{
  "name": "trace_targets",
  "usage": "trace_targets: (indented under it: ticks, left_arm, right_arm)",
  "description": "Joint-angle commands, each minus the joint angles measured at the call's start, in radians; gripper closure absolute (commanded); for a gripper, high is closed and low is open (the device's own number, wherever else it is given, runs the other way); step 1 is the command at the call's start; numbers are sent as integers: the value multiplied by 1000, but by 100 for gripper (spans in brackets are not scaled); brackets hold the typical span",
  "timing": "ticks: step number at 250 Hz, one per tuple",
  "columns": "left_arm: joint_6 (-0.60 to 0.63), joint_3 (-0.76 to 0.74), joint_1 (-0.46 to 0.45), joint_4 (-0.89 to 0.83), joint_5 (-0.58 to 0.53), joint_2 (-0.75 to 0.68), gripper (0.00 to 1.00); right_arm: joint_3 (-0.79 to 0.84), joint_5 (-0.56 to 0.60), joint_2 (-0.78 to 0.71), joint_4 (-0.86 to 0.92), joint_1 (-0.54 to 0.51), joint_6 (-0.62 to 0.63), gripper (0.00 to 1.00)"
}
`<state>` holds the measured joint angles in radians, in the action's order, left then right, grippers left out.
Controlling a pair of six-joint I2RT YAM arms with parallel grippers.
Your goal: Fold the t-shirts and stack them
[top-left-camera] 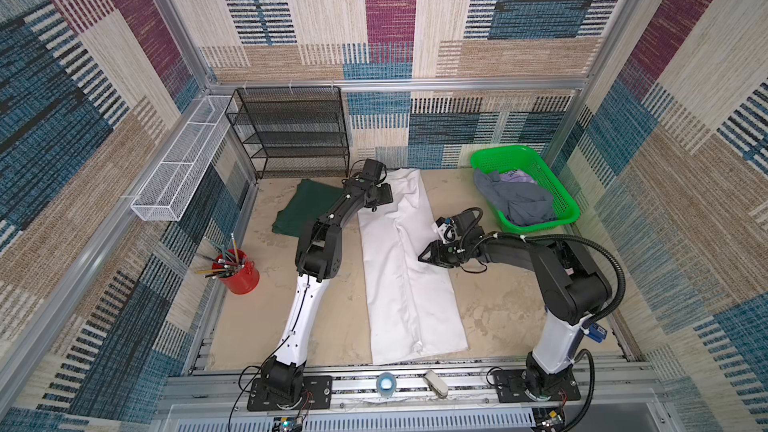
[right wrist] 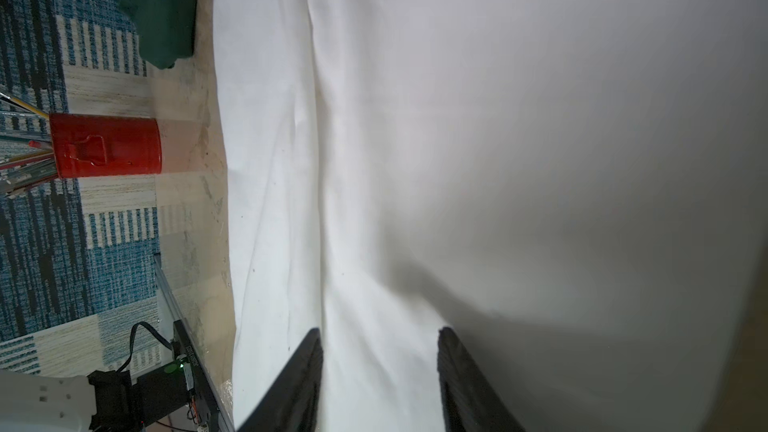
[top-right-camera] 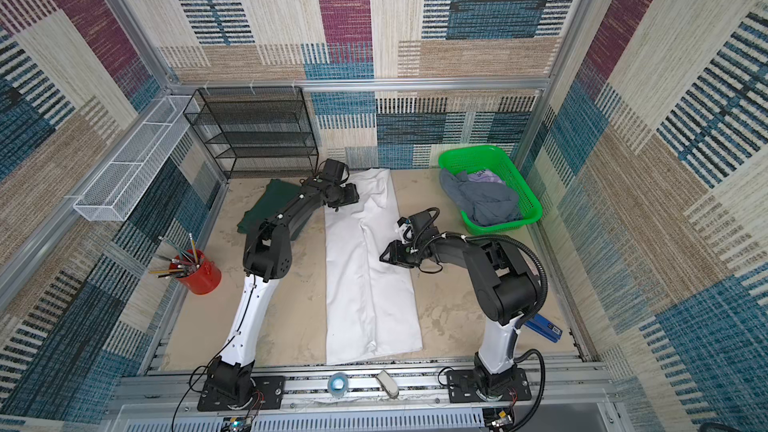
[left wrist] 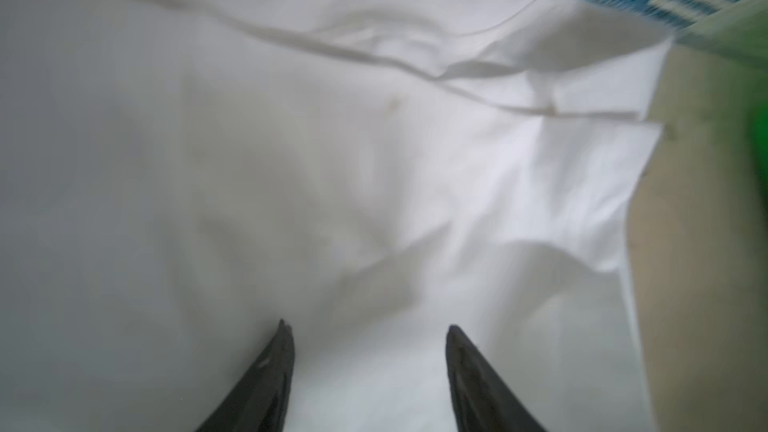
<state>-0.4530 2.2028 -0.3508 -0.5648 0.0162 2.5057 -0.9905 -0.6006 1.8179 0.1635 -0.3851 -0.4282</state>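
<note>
Currently: green shirt (top-left-camera: pixel 301 207) looks folded, far left; white shirt (top-left-camera: pixel 409 268) mid-table, a long strip — cross-folds pending; grey shirt (top-left-camera: pixel 515 201) crumpled in basket (top-left-camera: pixel 566 206), unfolded. Left gripper (left wrist: pixel 368 326), right gripper (right wrist: pixel 378 330): jaws apart, empty, above white shirt.

Left arm (top-left-camera: pixel 320 243) hides part of the green t-shirt (top-left-camera: pixel 300 205); left wrist view blurred

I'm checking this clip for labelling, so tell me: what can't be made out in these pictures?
- Dark green shirt: the left arm covers its right side in both top views.
- Grey shirt: crumpled in the green basket; the print on its lilac patch is too small to read.
- White shirt: the left wrist view is blurred, smearing its creases.
- Left tool: only fingertips show there; the frame edge cuts the rest.
</note>
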Motion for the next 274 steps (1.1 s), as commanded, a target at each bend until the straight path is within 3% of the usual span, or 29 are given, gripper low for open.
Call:
trace_targets:
  ticks: [1, 104, 159, 210, 241, 274]
  left_arm:
    - [64, -192, 35, -9, -258, -205, 40]
    - [-67, -440, 234, -136, -215, -249, 40]
    - [-64, -686, 266, -53, -228, -454, 40]
    - [-18, -928, 149, 81, -54, -695, 41]
    - [-19, -921, 26, 111, 117, -668, 42]
    - [-66, -882, -66, 136, 131, -594, 43]
  right_arm:
    - [-20, 53, -18, 26, -1, 14, 52]
    - [-85, 116, 6, 73, -1, 37, 52]
    - [26, 133, -89, 89, -3, 27, 52]
    - [110, 122, -127, 67, -15, 25, 52]
    - [79, 109, -101, 55, -24, 23, 52]
    - [39, 116, -61, 54, -26, 24, 53]
